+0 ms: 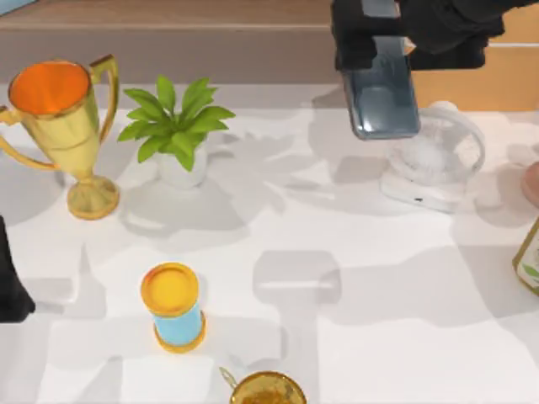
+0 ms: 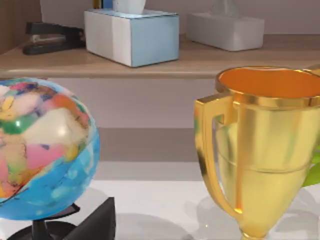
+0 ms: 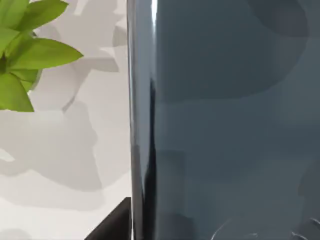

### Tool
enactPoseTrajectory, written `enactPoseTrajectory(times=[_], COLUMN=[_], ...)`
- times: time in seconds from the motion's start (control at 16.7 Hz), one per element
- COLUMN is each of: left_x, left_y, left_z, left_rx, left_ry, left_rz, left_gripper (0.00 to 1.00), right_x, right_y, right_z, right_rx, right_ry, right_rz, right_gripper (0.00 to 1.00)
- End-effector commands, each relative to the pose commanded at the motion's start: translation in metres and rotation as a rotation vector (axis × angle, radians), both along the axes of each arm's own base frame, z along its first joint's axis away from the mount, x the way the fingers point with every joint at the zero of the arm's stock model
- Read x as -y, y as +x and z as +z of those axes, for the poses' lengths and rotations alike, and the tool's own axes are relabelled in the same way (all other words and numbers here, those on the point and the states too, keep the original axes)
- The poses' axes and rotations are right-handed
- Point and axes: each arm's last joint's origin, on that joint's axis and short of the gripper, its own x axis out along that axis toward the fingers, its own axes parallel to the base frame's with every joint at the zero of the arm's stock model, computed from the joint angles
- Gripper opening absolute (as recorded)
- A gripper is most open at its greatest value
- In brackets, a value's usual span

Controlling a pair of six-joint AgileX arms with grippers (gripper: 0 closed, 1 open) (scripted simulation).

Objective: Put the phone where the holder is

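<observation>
The phone (image 1: 383,94), a dark grey glossy slab, is seen in the upper right of the top view, held above the table with its long axis running roughly top to bottom of the frame and its free lower end hanging over the white holder (image 1: 434,160). Its upper end is clamped by the right gripper (image 1: 370,38), whose black fingers are closed on it at the frame's upper edge. In the right wrist view the phone's glossy face (image 3: 225,120) is seen close up, with the white table (image 3: 60,165) below it. The left arm (image 1: 10,282) is parked at the left edge of the top view; whether its fingers are open cannot be told. A gold trophy (image 1: 63,126), a potted plant (image 1: 175,126) and a yellow-and-blue cylinder (image 1: 174,307) are set on the left half of the table.
</observation>
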Motion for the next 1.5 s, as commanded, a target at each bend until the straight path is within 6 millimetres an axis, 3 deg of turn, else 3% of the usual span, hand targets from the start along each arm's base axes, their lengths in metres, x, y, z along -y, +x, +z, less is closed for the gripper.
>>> enactPoseTrajectory(times=[0.24, 0.42, 0.66, 0.84, 1.14, 1.32, 1.5], left_x=[0.000, 0.000, 0.000, 0.000, 0.000, 0.000, 0.000], left_y=[0.000, 0.000, 0.000, 0.000, 0.000, 0.000, 0.000], left_z=[0.000, 0.000, 0.000, 0.000, 0.000, 0.000, 0.000], left_rx=[0.000, 0.000, 0.000, 0.000, 0.000, 0.000, 0.000], left_ry=[0.000, 0.000, 0.000, 0.000, 0.000, 0.000, 0.000], left_rz=[0.000, 0.000, 0.000, 0.000, 0.000, 0.000, 0.000], left_gripper=[1.00, 1.00, 1.00, 1.00, 1.00, 1.00, 1.00], right_x=[0.105, 0.192, 0.298, 0.364, 0.441, 0.468, 0.483], right_y=[0.014, 0.007, -0.027, -0.062, -0.128, -0.161, -0.185], right_z=[0.050, 0.067, 0.068, 0.054, 0.011, -0.020, -0.046], right_rx=[0.196, 0.281, 0.329, 0.345, 0.418, 0.501, 0.588], right_ry=[-0.046, -0.139, -0.250, -0.281, -0.214, -0.135, -0.064], right_rz=[0.051, 0.077, 0.119, 0.153, 0.179, 0.161, 0.125], right_gripper=[0.00, 0.00, 0.00, 0.00, 0.00, 0.00, 0.00])
